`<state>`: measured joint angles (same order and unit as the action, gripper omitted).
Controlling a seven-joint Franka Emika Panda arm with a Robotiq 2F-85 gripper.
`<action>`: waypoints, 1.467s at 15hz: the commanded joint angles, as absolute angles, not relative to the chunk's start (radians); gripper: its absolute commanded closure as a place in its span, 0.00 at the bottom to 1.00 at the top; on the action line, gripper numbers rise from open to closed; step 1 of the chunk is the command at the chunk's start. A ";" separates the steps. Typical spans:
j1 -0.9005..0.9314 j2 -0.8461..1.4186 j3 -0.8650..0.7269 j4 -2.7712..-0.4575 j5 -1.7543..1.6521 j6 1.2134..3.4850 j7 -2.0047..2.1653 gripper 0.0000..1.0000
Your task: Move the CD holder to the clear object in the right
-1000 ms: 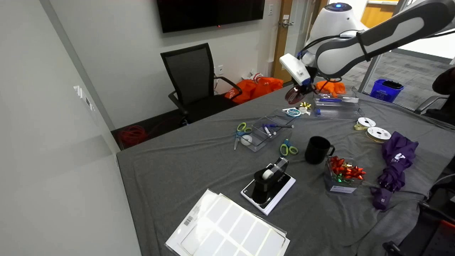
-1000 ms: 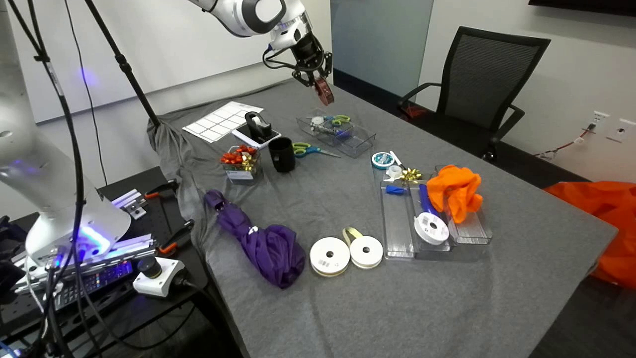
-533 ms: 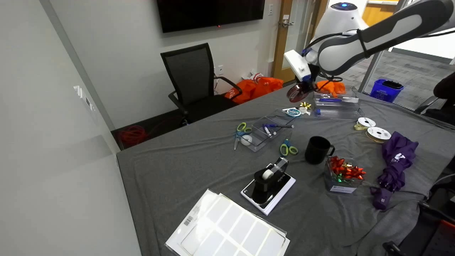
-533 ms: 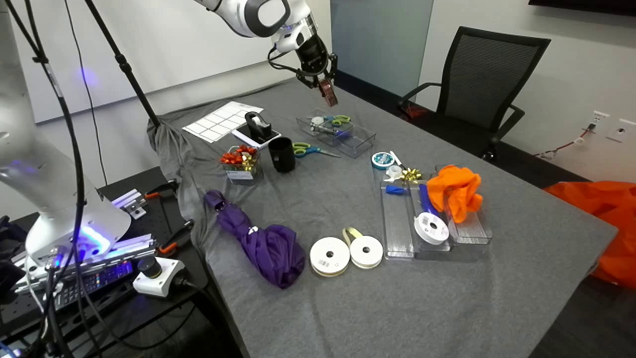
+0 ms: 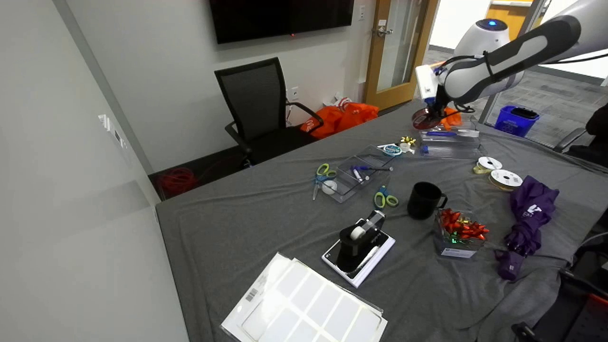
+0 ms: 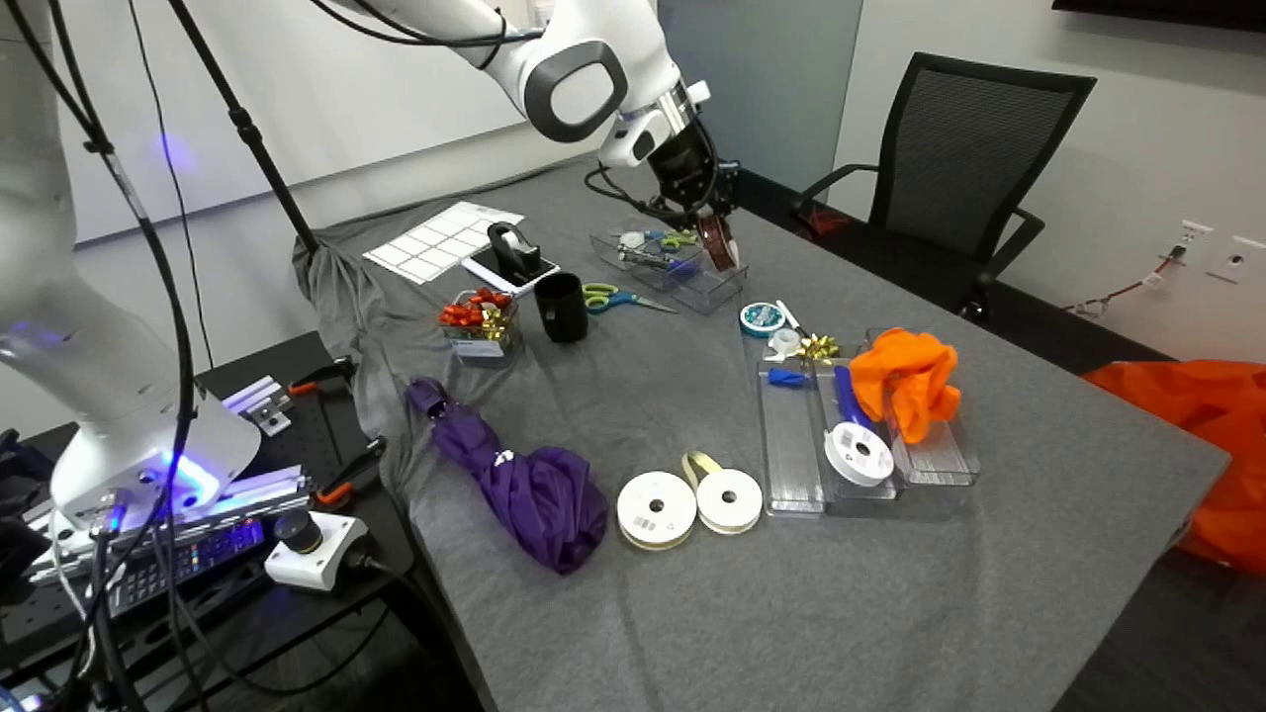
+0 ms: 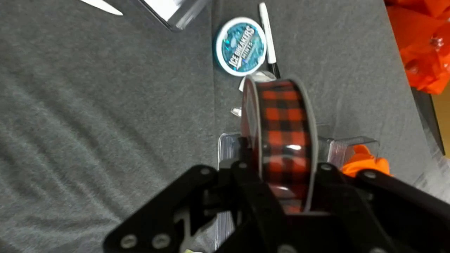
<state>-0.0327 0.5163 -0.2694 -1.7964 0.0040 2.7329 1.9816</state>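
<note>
The black gripper (image 7: 283, 161) had its fingers clamped on the red-and-black plaid ribbon spool (image 6: 718, 242), edge-down at an exterior view's upper centre, up-left of the clear plastic divided tray (image 6: 792, 460)

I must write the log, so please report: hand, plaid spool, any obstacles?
Hand shut on plaid spool. Aloft, not yet in clear trays. Orange bundle and white spool there; may hinder placing.

This looks like an office meeting room: a mesh-backed office chair (image 5: 255, 97), a wall-mounted flat screen (image 5: 280, 18), a whiteboard (image 6: 381, 94) and a glass-paned wooden door (image 5: 398, 52).
</note>
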 commanded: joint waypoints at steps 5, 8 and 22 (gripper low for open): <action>-0.087 0.598 -0.304 -1.830 0.027 2.909 1.905 0.93; -0.070 0.608 -0.320 -1.812 0.041 2.879 1.911 0.70; -0.095 0.807 -0.394 -1.707 0.081 2.932 1.940 0.93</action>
